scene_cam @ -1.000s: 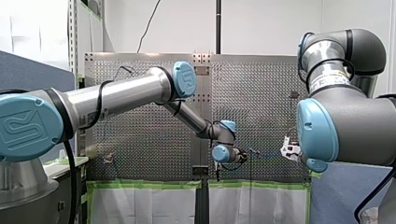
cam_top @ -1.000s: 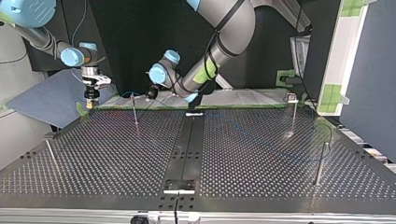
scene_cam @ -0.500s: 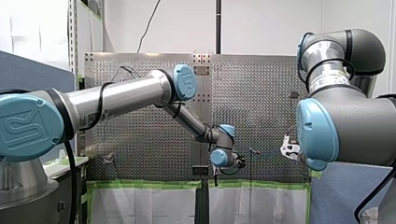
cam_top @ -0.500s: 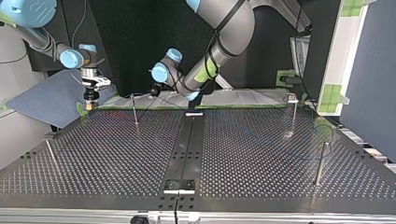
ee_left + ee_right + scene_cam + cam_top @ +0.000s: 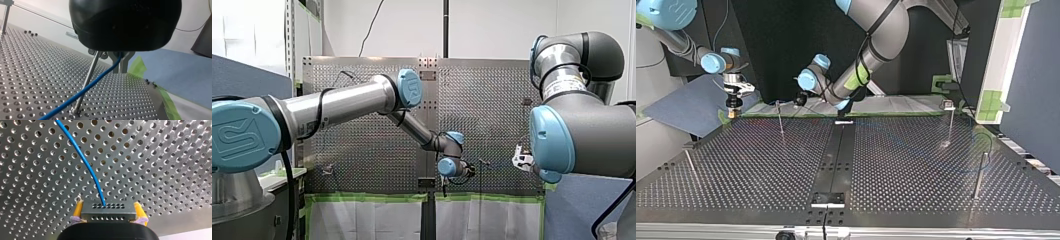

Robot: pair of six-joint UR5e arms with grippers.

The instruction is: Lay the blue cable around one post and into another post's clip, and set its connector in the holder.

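Since a second ago my left tool [image 5: 119, 58] has stayed almost still, front view; it pinches the blue cable [image 5: 86, 165] beside a thin post [image 5: 94, 65]. My right tool [image 5: 108, 208] clamps the connector [image 5: 108, 213] over the counter [image 5: 162, 157].

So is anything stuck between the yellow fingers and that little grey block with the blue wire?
No. My right gripper has its yellow pads pressed straight against the connector on both sides, and the blue cable runs out of it. Nothing visible sits between them.
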